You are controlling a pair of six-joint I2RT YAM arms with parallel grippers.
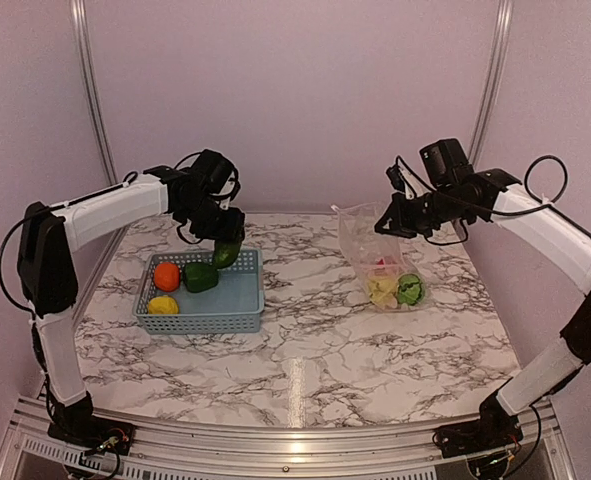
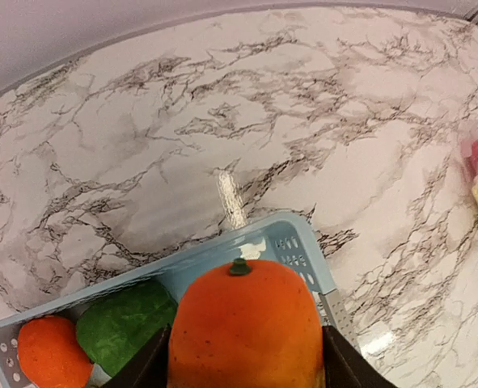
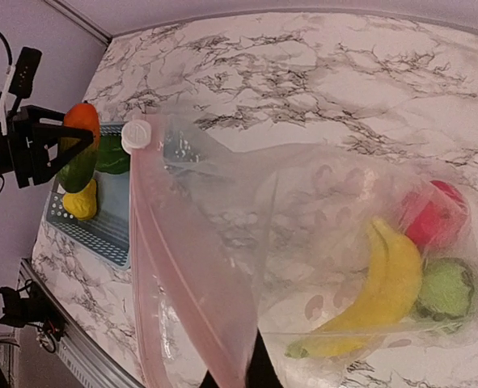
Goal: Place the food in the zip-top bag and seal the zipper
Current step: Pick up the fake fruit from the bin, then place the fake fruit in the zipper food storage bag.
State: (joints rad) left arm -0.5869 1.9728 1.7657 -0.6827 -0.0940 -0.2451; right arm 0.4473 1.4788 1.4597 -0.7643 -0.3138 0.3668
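My left gripper (image 1: 225, 240) is shut on the green-orange mango (image 2: 247, 323) and holds it above the far right corner of the grey-blue basket (image 1: 245, 300). The orange (image 1: 166, 276), green pepper (image 1: 200, 277) and lemon (image 1: 162, 305) lie in the basket. My right gripper (image 1: 387, 225) is shut on the mouth edge of the clear zip-top bag (image 1: 370, 250) and holds it lifted and open. The pinkish zipper strip (image 3: 182, 267) runs down to my right gripper (image 3: 243, 376). The banana (image 3: 384, 283), red apple (image 3: 437, 214) and green melon (image 3: 445, 287) lie inside the bag.
The basket stands at the left of the marble table (image 1: 315, 340), the bag at the right, with bare marble between them. Purple walls and metal posts close off the back and sides. The left arm with the mango (image 3: 81, 121) shows in the right wrist view.
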